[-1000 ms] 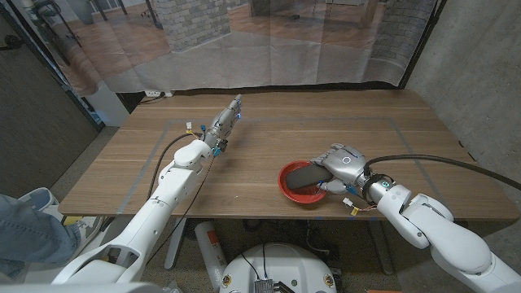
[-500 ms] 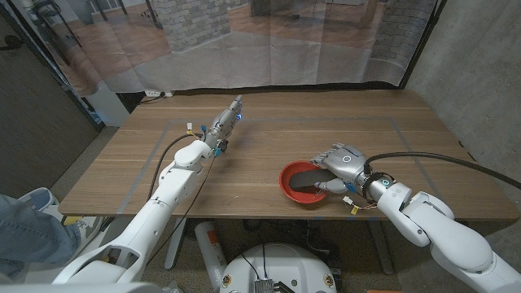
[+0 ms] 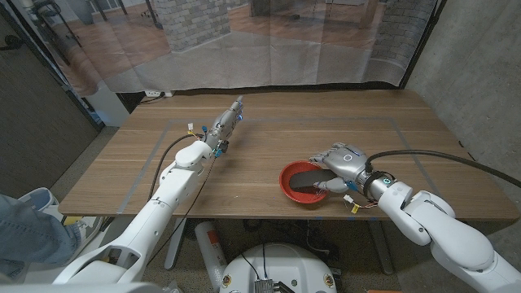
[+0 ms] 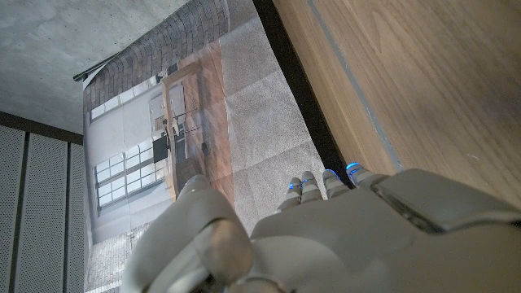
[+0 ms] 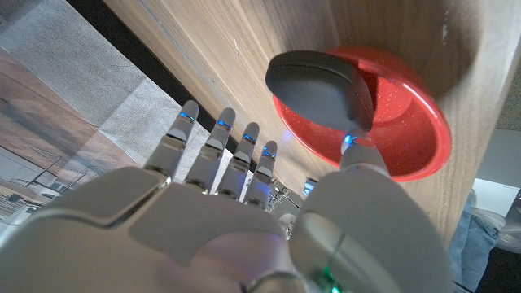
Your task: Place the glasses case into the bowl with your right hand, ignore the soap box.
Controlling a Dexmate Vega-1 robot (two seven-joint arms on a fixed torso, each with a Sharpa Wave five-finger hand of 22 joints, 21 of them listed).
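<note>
near the middle of the wooden table's near side sits the red bowl (image 3: 286, 186), close to the near edge but fully on the wood; holds the dark glasses case (image 3: 307, 176), lying across it with one rounded end lifted over the rim, as seen in the right wrist view (image 5: 319, 85) against the bowl (image 5: 407, 138)

just beside the bowl on its right hovers the right hand (image 3: 340, 163), fingers spread and straight, gripping nothing; thumb tip (image 5: 352, 146) close to the case's end, contact or gap impossible to tell; fingers (image 5: 218, 134) reaching out over bare wood away from the bowl

far across, at the left middle of the table, stretches the left hand (image 3: 225, 124), standing on its edge, fingers straight and close together, holding nothing; seen in the left wrist view (image 4: 358, 236) with blue-lit fingertips (image 4: 329, 174) pointing toward the table's far edge

broad bare wood between the two hands and along the far side, marked by a faint taped rectangle (image 3: 175, 124); backed by a pale printed curtain (image 3: 269, 49) hanging behind the far edge; flanked on the right by a grey concrete wall (image 3: 480, 73)
</note>
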